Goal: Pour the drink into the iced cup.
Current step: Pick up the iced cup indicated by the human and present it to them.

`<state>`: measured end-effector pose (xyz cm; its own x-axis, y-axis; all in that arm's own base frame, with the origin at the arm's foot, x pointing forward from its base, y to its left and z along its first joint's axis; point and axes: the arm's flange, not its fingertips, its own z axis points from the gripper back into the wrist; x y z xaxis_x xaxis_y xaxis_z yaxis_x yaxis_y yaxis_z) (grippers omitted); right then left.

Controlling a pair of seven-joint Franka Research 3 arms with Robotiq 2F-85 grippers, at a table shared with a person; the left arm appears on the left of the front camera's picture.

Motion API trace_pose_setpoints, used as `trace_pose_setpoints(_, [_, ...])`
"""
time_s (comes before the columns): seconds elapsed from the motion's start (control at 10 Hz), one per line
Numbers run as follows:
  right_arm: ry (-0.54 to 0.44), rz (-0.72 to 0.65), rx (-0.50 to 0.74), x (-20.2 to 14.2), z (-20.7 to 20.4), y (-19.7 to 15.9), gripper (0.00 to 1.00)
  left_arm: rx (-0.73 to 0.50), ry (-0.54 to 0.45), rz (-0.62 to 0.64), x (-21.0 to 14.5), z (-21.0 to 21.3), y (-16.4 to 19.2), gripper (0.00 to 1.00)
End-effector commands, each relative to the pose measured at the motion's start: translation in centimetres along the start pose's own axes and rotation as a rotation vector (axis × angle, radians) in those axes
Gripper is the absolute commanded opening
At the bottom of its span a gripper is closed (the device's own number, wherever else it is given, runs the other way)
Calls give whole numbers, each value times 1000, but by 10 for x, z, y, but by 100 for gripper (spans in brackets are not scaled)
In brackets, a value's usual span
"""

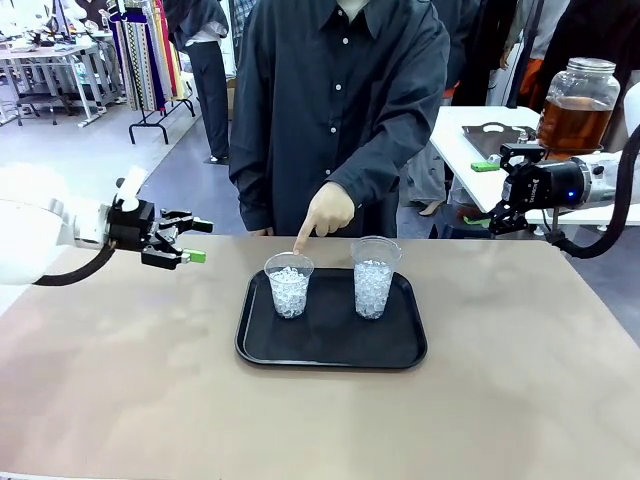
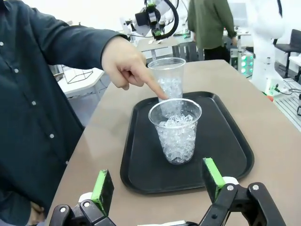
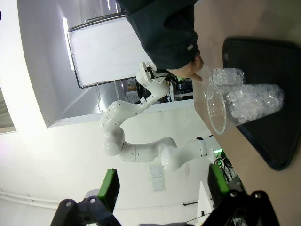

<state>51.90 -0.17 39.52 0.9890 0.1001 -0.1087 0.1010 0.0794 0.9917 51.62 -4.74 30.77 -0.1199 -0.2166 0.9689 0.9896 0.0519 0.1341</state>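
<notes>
Front view: left cup (image 1: 289, 285) and right cup (image 1: 374, 277), clear and holding ice, stand on a black tray (image 1: 330, 355); a person's hand (image 1: 328, 212) points at the left cup.
Amber drink (image 1: 573, 125) sits in a lidded glass jar (image 1: 580, 80) at upper right; left gripper (image 1: 198, 241) and right gripper (image 3: 163, 183) hang with jaws apart, holding nothing.

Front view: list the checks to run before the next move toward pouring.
Left cup and right cup upright, iced, on the tray: ok.
Target marked: ok, the person's finger points at the left cup.
Robot's left hand open, empty: ok.
Robot's right hand open, empty: ok.
Jar in grasp: not ok; it stands behind the right arm, lid on.
Space over the left cup free: not ok; the finger hangs there.
</notes>
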Motion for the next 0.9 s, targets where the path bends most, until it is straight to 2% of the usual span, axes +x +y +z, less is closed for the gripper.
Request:
trace_pose_setpoints(0.0, [-4, 6, 1, -1, 0, 1, 100, -15, -66, -8, -15, -12, 13, 100])
trace_pose_setpoints(0.4, [-4, 6, 1, -1, 0, 1, 100, 2, -90, -45, -44, -41, 24, 100])
trace_pose_setpoints(0.8, [-4, 6, 1, -1, 0, 1, 100, -43, -86, 3, -58, -72, 32, 100])
